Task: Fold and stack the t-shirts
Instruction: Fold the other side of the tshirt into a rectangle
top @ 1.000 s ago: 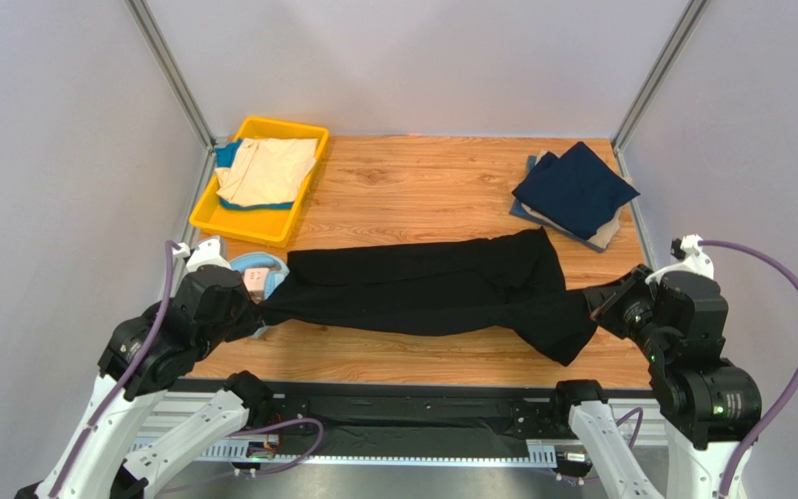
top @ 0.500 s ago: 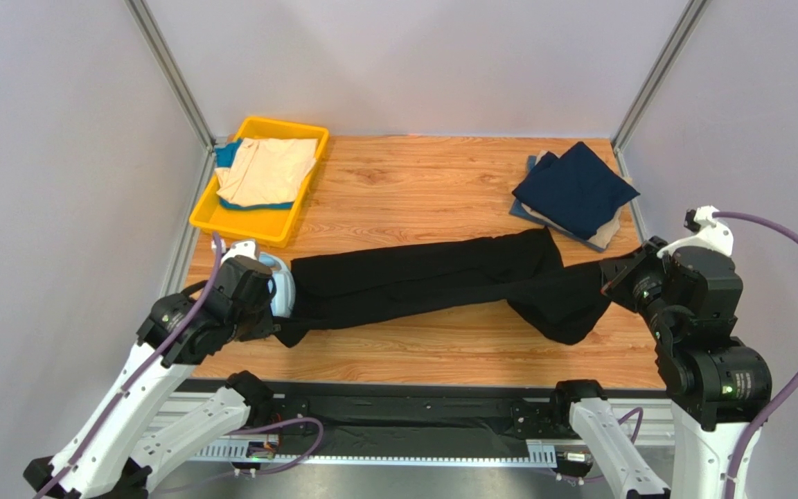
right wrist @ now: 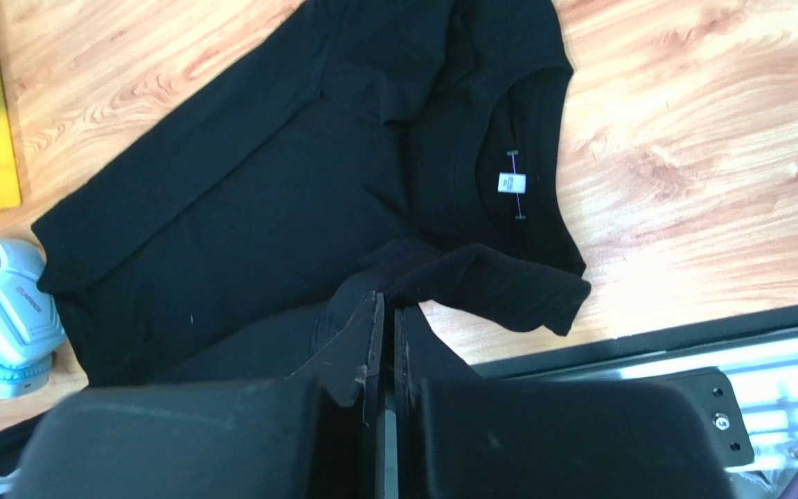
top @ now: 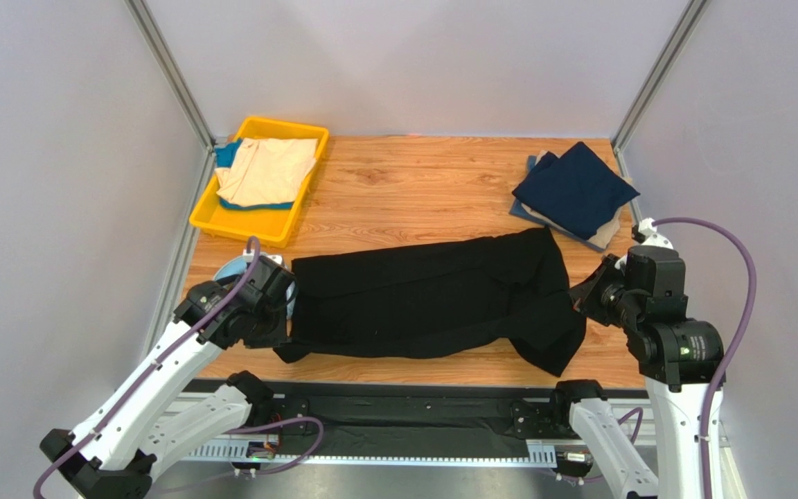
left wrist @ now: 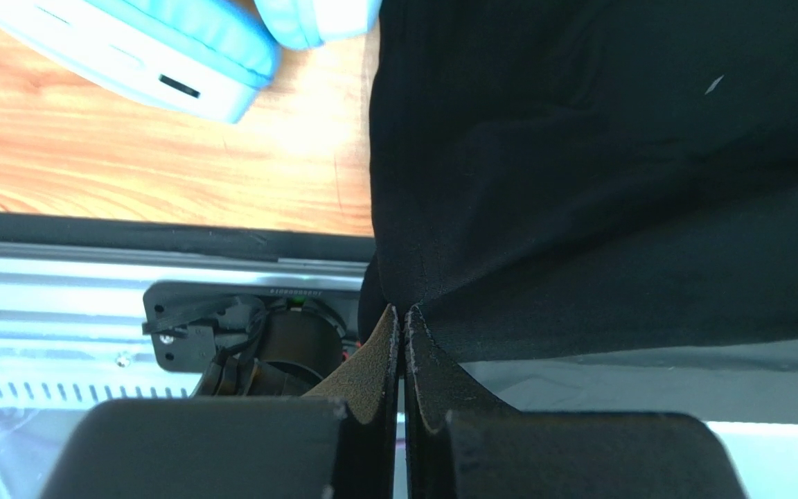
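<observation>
A large black t-shirt (top: pixel 429 296) lies spread across the middle of the wooden table (top: pixel 424 192), neck end to the right. My left gripper (top: pixel 285 338) is shut on its near left corner (left wrist: pixel 403 296), pinched at the left gripper's tips (left wrist: pixel 403 312). My right gripper (top: pixel 584 295) is shut on a fold of the same black t-shirt (right wrist: pixel 268 208) by the collar, at the right gripper's tips (right wrist: pixel 387 304); a white neck label (right wrist: pixel 515 183) shows. Folded navy and beige t-shirts (top: pixel 576 189) are stacked at the back right. A beige t-shirt (top: pixel 266 169) lies in the yellow tray (top: pixel 228 225).
Light-blue headphones (top: pixel 235 272) sit on the table beside my left gripper, touching the black shirt's left edge; the headphones (left wrist: pixel 153 47) also show in the left wrist view and the headphones (right wrist: pixel 6 312) in the right. The table's near edge and metal rail (top: pixel 403 400) run just below the shirt.
Both grippers drew inward, still holding the black shirt. It was stretched as a narrow band; now it is slack and spread wider towards the near edge.
</observation>
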{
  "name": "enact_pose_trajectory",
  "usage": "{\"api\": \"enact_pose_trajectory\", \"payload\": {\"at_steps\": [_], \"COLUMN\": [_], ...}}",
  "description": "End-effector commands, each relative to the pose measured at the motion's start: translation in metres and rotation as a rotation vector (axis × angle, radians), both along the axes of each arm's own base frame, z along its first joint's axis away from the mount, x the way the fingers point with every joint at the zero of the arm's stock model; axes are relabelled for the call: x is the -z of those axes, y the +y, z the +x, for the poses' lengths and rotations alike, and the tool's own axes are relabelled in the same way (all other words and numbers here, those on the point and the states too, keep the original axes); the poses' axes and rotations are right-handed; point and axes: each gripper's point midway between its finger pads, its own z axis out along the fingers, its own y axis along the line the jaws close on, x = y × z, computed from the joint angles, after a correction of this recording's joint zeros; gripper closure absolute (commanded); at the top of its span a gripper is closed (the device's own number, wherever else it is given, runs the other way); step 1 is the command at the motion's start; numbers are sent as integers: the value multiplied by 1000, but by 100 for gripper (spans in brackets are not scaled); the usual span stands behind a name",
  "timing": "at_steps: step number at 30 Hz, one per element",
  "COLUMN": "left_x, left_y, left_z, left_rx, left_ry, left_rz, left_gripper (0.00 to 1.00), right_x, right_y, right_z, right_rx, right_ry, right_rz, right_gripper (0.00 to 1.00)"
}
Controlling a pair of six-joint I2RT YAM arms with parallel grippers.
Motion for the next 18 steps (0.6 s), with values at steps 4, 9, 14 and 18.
{"api": "enact_pose_trajectory", "payload": {"at_steps": [4,9,14,18], "left_x": [2,-6,0,14], "left_y": [-7,0,-15,-23], "left_z": [16,51,84,100], "left_rx": [1,-39,-4,20], "left_ry": [24,-20,4,44], "left_rz": [39,179,236,257], "left_gripper": [100,100,100,100], "right_x": [-12,-14,-14,-4], "right_y": [-10,-15,-9,-10], "right_z": [32,73,119,152], "right_rx": [38,56,19,1], "right_ry": [-72,-73,-51,3], "right_rz": [-47,-88,-95,-125], "right_gripper": [100,100,100,100]}}
